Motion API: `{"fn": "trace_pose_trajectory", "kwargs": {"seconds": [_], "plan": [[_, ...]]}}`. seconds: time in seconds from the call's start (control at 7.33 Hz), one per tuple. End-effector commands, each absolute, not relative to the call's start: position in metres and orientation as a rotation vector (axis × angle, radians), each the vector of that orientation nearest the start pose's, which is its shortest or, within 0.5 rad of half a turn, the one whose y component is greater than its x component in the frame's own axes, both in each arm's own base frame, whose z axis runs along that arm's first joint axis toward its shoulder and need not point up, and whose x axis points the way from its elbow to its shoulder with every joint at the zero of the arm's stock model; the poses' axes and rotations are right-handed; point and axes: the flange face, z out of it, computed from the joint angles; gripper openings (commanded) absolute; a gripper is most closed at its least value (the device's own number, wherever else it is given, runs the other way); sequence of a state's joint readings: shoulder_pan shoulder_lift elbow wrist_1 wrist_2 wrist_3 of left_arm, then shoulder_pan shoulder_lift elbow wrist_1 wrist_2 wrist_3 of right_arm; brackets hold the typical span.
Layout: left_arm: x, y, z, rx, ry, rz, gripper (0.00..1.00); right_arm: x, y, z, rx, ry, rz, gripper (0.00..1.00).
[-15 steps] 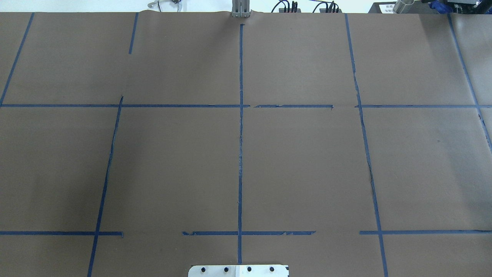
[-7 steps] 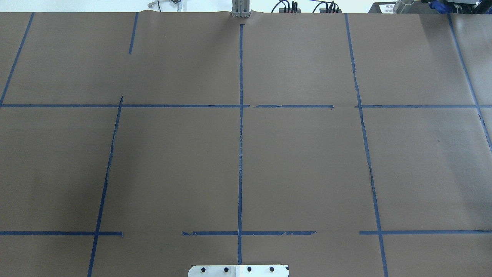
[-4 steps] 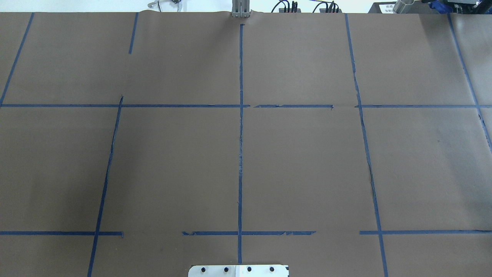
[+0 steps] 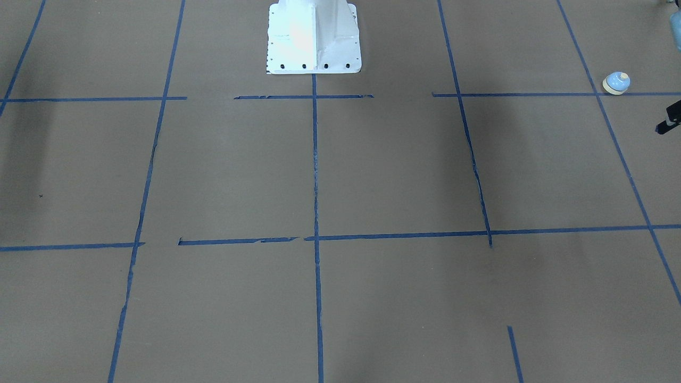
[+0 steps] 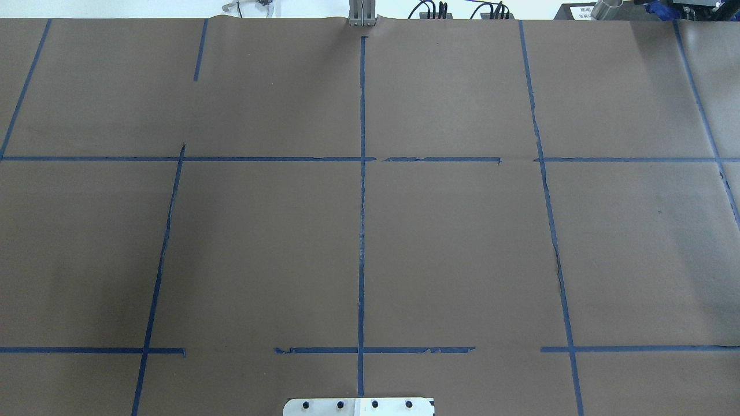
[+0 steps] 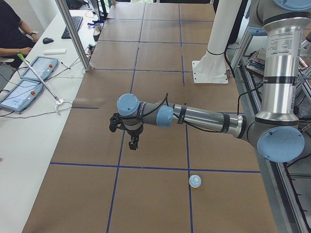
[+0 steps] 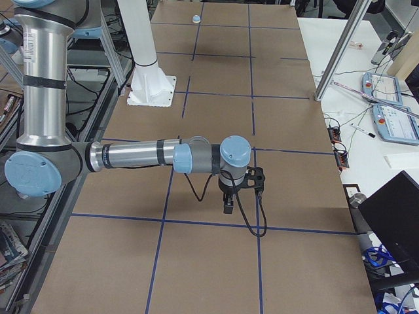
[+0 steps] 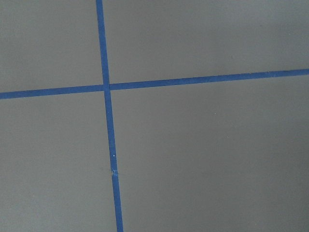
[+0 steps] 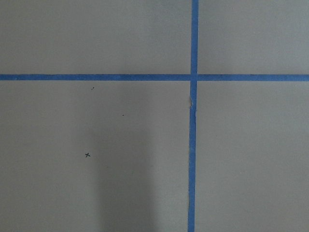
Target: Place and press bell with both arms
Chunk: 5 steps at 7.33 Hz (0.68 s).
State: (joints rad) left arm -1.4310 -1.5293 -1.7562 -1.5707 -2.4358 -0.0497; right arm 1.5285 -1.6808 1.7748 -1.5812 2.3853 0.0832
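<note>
The bell (image 4: 616, 83) is small, with a light blue dome and a cream base ring. It stands upright on the brown table cover on a blue tape line, far out on my left side. It also shows in the exterior left view (image 6: 195, 180) and, far off, in the exterior right view (image 7: 195, 17). My left gripper (image 6: 132, 143) hangs above the table, apart from the bell; only a black tip of it shows in the front-facing view (image 4: 669, 119). My right gripper (image 7: 228, 206) hangs above the table's other end. I cannot tell whether either is open or shut. Both wrist views show only paper and tape.
The white pedestal base (image 4: 314, 37) stands at the table's near-robot edge. Blue tape lines (image 5: 362, 202) grid the brown cover. A metal post (image 6: 73, 34), teach pendants (image 6: 22, 94) and a seated operator (image 6: 12, 29) are along the far side. A laptop (image 7: 393, 216) sits past the right end.
</note>
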Motion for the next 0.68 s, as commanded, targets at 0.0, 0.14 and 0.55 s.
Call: {"fn": "trace_pose_trajectory", "kwargs": {"seconds": [0.0, 0.14, 0.55], "plan": [[0.023, -0.422, 0.634, -0.011, 0.869, 0.166, 1.0, 0.041, -0.45, 0.607, 0.041, -0.824, -0.003, 1.0], [0.017, -0.391, 0.654, -0.042, 0.867, 0.129, 1.0, 0.04, -0.45, 0.605, 0.04, -0.848, -0.005, 1.0], [0.006, -0.274, 0.707, -0.089, 0.829, 0.001, 1.0, 0.039, -0.451, 0.604, 0.042, -0.852, -0.009, 1.0]]}}
